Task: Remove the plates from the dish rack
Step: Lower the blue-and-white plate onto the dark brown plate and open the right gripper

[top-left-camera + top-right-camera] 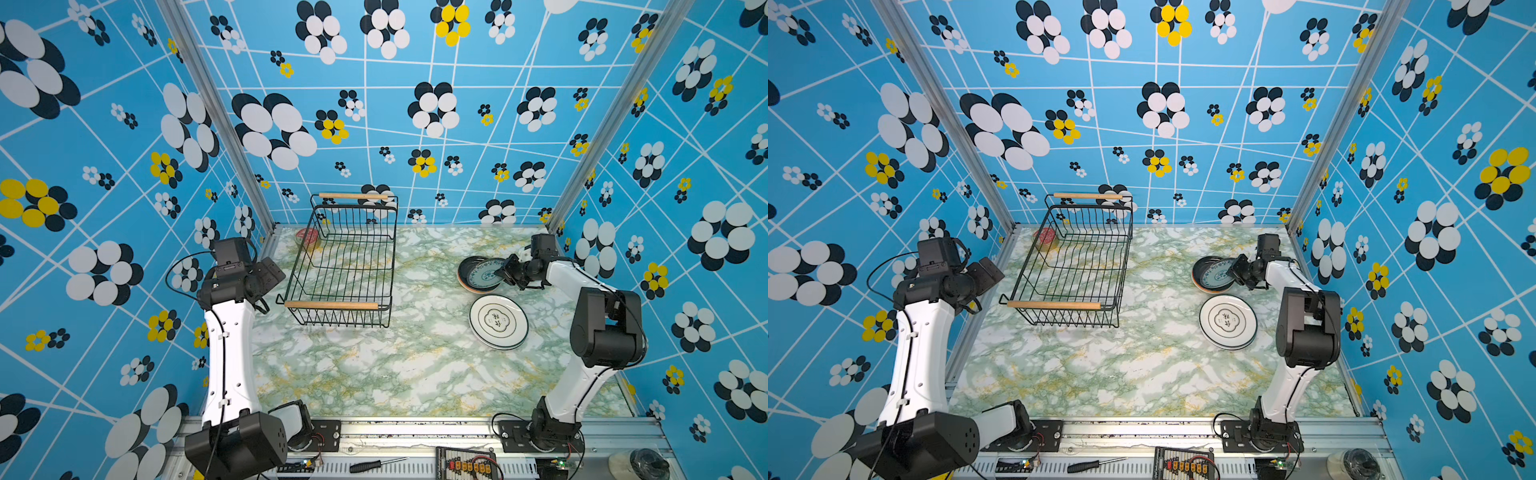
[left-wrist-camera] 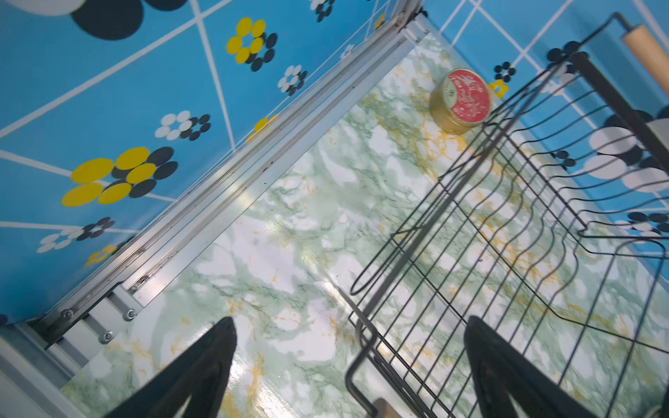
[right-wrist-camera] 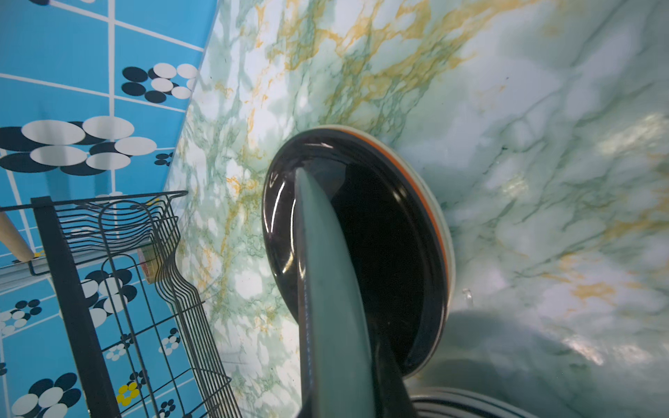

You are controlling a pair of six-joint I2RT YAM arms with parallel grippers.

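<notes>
The teal-patterned round plate (image 3: 333,289) cuts edge-on through my right wrist view. It hides the tips of my right end effector (image 1: 505,271), which is clamped on its rim. The plate tilts over a glossy black round plate (image 3: 383,235), with only thin orange and cream rims showing beneath. I cannot count the large white dark-ringed plates (image 1: 498,322) stacked just beside. A small round red-lidded tin (image 1: 307,239) sits veiled behind the rectangular black wire dish rack (image 1: 332,306). Only green marbled counter (image 1: 374,374) shows through the rack's slotted floor. My left end effector (image 2: 351,320) hangs by its corner, spread wide, gripping nothing.
</notes>
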